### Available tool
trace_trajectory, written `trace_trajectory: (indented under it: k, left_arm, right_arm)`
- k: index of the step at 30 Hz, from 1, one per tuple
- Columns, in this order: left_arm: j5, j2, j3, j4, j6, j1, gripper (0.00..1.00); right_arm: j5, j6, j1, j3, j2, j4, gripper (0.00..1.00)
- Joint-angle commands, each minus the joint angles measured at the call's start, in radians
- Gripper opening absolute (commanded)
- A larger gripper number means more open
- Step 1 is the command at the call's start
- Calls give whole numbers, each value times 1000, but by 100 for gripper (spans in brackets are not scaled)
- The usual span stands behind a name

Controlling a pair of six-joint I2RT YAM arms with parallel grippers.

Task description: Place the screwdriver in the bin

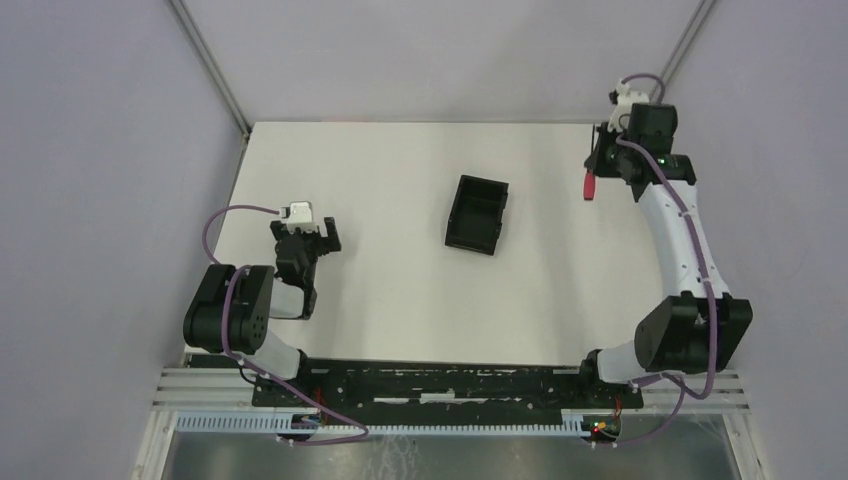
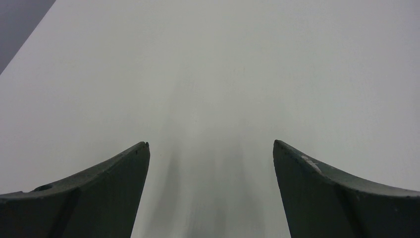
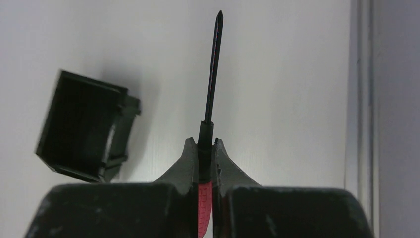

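The left gripper (image 2: pixel 210 148) hovers low over the white table (image 1: pixel 380 300) on the left side. Its jaws are spread wide with nothing between them, and it is well apart from everything the task needs.

The bin (image 1: pixel 470 240) stands mid-table between the two arms. It is matte black plastic, rectangular and open-topped, with sloped walls and one lower end. Its long axis runs roughly far to near, slightly skewed. It looks empty inside, though the dark interior hides detail.

The screwdriver (image 3: pixel 213 74) is off the table, clamped in the right gripper (image 3: pixel 203 148) near the far right corner. The jaws are nearly together and pinch it where the ribbed red handle meets the collar. The thin black shaft sticks straight out past the fingertips to a fine point. In the top view the red handle shows just beside the wrist.

From this gripper the bin lies to the left and somewhat nearer the bases. The coming move is probably a carry that way until the tool hangs over the open top. The shaft looks shorter than the bin, so lining it up with the bin's long axis should let it drop in cleanly. The smooth, slim tool could bounce off a sloped wall.
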Motion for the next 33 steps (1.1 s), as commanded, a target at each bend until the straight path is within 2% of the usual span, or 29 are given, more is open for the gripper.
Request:
trace_trajectory:
  k: [1, 5, 8, 10, 14, 19, 24, 30, 31, 33]
  left_arm:
    - [7, -18, 3, 27, -15, 4, 100]
    - [8, -18, 2, 27, -15, 4, 100]
    - [8, -18, 2, 27, -15, 4, 100]
    - [8, -18, 3, 27, -15, 3, 100]
    - [8, -18, 2, 28, -15, 3, 100]
    - [8, -18, 3, 27, -15, 4, 100]
    - [8, -18, 3, 27, -15, 3, 100]
    - [8, -18, 3, 27, -15, 3, 100]
    - [8, -18, 3, 27, -15, 3, 100]
    - [8, -18, 3, 27, -15, 3, 100]
  right_arm:
    - [-52, 32, 64, 213, -81, -45, 0]
    - [-22, 73, 267, 196, -109, 194, 0]
    - [16, 43, 393, 149, -68, 376, 0]
    - [61, 19, 446, 144, -1, 414, 0]
    - [126, -68, 534, 168, 182, 382, 0]
    - [211, -128, 578, 93, 309, 378, 0]
    - [234, -114, 579, -76, 317, 465, 0]
    - [229, -94, 583, -154, 323, 509, 0]
    - [227, -90, 582, -154, 324, 512, 7]
    - [227, -78, 583, -135, 335, 493, 28]
